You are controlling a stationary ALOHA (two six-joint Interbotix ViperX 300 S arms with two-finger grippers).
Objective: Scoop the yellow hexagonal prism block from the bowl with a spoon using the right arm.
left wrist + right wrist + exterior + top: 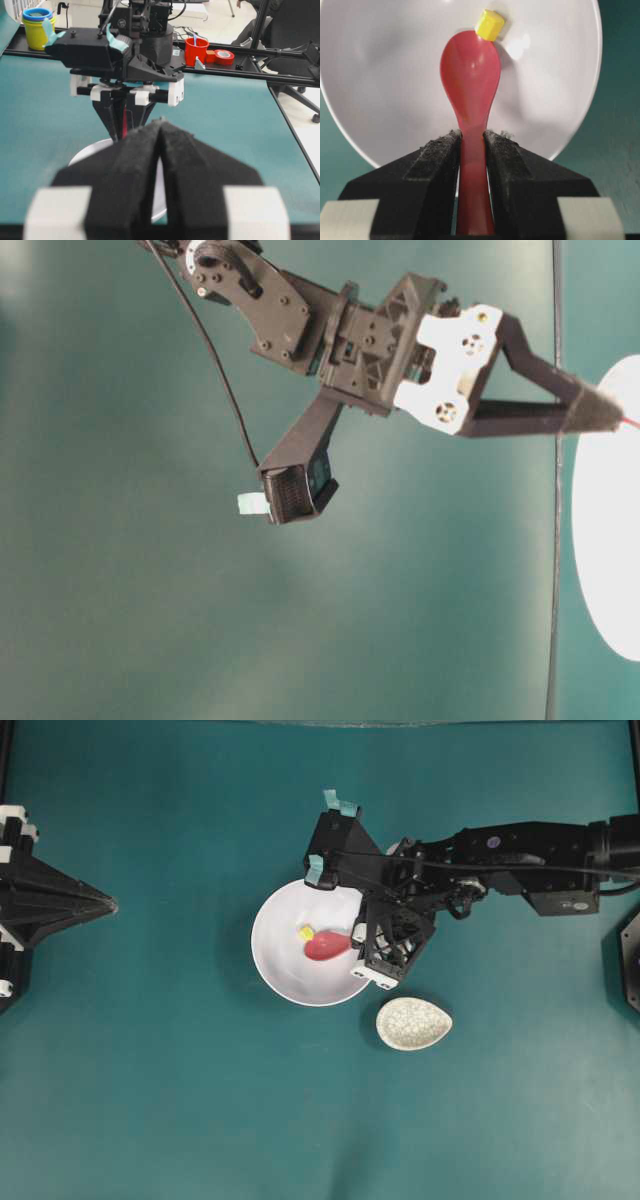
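The white bowl [282, 950] sits mid-table. My right gripper [357, 934] reaches over its right rim, shut on the handle of the pink-red spoon [327, 946]. In the right wrist view the fingers [437, 150] clamp the spoon [470, 75] handle, and the scoop lies inside the bowl [385, 75]. The yellow hexagonal prism block [489, 24] rests at the scoop's far tip, against its edge; overhead the block [306, 932] lies just left of the scoop. My left gripper [108, 905] stays far left, shut and empty, its tips [160, 122] meeting.
A speckled off-white egg-shaped spoon rest [413, 1023] lies just right of and below the bowl. Beyond the table's far edge, a rail carries stacked yellow and blue cups [36, 25], a red cup [196, 50] and a red tape roll [224, 56].
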